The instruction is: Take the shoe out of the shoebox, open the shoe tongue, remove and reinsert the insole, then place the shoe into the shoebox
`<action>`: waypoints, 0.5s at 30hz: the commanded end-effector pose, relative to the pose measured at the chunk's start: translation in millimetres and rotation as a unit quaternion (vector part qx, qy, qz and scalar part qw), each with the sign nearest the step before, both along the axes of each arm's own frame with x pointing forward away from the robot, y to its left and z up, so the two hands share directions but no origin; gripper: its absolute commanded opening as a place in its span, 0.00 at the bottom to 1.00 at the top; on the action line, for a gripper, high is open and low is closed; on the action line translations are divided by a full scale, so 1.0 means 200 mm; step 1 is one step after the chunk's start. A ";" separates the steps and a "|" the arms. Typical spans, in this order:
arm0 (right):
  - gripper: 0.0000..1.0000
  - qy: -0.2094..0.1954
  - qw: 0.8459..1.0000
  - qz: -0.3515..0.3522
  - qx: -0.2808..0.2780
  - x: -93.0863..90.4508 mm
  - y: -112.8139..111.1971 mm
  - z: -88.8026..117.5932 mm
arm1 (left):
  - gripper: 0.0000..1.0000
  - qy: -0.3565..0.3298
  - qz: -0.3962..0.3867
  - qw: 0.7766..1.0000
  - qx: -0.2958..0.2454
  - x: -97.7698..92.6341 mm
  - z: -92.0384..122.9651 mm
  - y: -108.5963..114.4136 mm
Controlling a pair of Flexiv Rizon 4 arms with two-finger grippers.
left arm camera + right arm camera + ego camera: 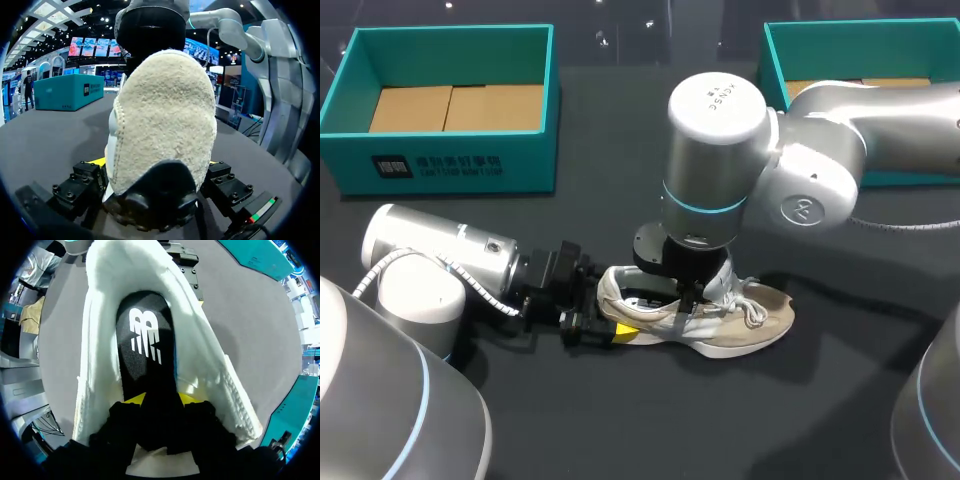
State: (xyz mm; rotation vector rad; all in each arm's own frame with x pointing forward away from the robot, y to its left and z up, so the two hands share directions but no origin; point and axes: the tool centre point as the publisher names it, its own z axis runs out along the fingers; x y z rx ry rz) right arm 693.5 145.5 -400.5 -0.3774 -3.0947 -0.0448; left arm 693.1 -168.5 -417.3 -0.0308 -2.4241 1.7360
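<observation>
A beige and white shoe point(745, 318) lies on its sole on the dark table, toe pointing right. My left gripper point(610, 305) straddles its heel point(165, 115), and both fingers rest against the heel's sides. My right gripper point(692, 295) points down into the shoe's opening from above. In the right wrist view the black insole point(145, 340) with its white logo lies inside the white-lined shoe point(205, 345). Its front end runs between the right gripper's point(161, 400) yellow tips, which stand apart. The tongue shows partly, just right of the right gripper.
A teal open box point(440, 160) with a cardboard floor stands at the back left. A second teal box point(772, 60) stands at the back right behind my right arm.
</observation>
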 end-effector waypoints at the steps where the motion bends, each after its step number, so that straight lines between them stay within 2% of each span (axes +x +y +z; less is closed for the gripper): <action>1: 0.35 0.014 1.000 0.002 0.007 0.02 -0.01 -0.06 | 0.00 0.000 0.000 1.000 0.000 0.00 -0.01 0.00; 6: 0.26 0.036 0.999 0.004 0.015 0.00 -0.01 -0.08 | 0.00 0.000 0.000 1.000 0.000 0.00 -0.01 0.00; 11: 0.00 0.054 0.998 0.007 0.022 -0.01 0.00 -0.10 | 0.00 0.000 0.000 1.000 0.000 0.00 -0.01 0.00; 15: 0.00 0.067 0.997 0.011 0.025 -0.02 0.01 -0.10 | 0.00 0.000 0.000 1.000 0.000 0.00 -0.01 0.00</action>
